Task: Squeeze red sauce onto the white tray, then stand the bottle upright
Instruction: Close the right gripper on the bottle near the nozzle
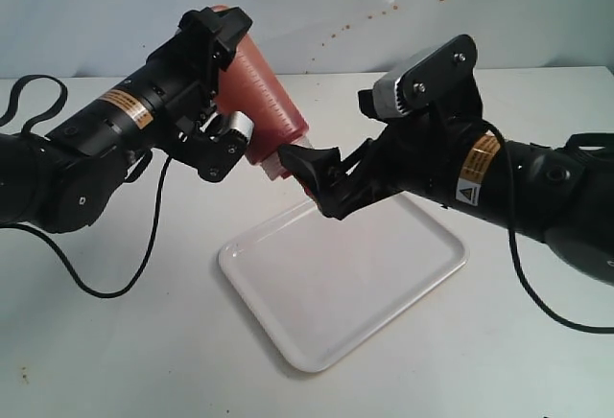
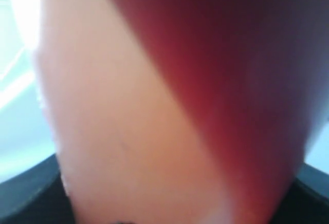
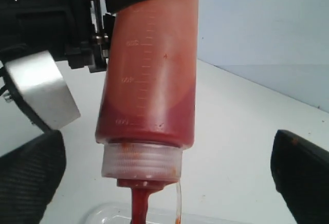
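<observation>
The bottle point(image 1: 267, 92) is held by the left gripper point(image 1: 228, 84), whose jaws are closed on its sides near the flat end. The bottle is tipped, with its flat end up and its nozzle end down, toward the right gripper point(image 1: 317, 183). From the left wrist only a blurred wall of the bottle is seen, very close to the gripper, pale on one side and dark red on the other. The red sauce point(image 3: 146, 124) is gathered inside the bottle at the nozzle end, where it is seen dark through the clear wall. The right gripper is held wide, and nothing is held in it. Its fingers point(image 3: 31, 183) are spread on either side of the bottle's cap, and it cannot be told if a fingertip is touching the cap. The white tray point(image 1: 345, 274) is lying just below the right gripper and the nozzle.
</observation>
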Controlling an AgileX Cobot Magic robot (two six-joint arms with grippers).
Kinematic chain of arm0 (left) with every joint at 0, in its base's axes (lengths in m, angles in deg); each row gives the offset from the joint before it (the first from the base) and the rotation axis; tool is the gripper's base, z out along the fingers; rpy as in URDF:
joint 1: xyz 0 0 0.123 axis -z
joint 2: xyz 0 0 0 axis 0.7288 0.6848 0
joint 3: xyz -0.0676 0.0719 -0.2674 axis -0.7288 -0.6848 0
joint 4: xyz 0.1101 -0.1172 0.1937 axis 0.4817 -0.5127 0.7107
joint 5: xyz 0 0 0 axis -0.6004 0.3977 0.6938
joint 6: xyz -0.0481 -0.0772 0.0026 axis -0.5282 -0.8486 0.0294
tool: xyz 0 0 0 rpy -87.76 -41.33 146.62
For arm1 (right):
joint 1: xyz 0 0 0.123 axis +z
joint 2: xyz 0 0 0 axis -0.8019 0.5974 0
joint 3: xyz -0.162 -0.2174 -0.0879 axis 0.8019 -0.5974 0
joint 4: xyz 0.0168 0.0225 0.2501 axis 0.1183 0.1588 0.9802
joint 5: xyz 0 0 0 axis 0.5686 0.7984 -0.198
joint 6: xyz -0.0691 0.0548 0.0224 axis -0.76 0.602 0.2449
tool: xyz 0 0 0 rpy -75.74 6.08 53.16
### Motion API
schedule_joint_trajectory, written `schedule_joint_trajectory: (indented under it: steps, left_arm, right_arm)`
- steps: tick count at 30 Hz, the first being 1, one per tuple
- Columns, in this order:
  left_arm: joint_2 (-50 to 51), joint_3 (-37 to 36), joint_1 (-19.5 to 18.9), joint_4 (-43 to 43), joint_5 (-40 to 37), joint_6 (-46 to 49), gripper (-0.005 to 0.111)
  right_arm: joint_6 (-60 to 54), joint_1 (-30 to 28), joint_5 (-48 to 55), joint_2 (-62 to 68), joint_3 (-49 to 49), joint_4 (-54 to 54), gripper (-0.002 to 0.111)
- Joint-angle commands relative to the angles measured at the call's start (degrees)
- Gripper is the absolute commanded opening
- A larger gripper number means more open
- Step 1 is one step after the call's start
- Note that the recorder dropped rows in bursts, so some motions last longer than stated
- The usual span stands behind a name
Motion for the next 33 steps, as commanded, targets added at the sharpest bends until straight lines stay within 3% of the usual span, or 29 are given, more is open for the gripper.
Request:
schedule_joint_trajectory:
  steps: [1, 16, 33]
  left_arm:
    - [-1.05, 0.81, 0.29, -0.11, 3.83, 0.0, 0.0]
    - [-1.05, 0.81, 0.29, 1.85, 7.7, 0.0, 0.0]
    - [-1.05, 0.81, 0.29, 2.59, 10.19, 0.0, 0.0]
  right_arm:
    - [-0.01, 0.16, -0.69, 0.4, 0.38, 8.13, 0.101]
    - [-0.01, 0.16, -0.87, 0.4, 0.38, 11.19, 0.101]
    - [-3.74, 0.16, -1.0, 0.4, 0.38, 3.4, 0.101]
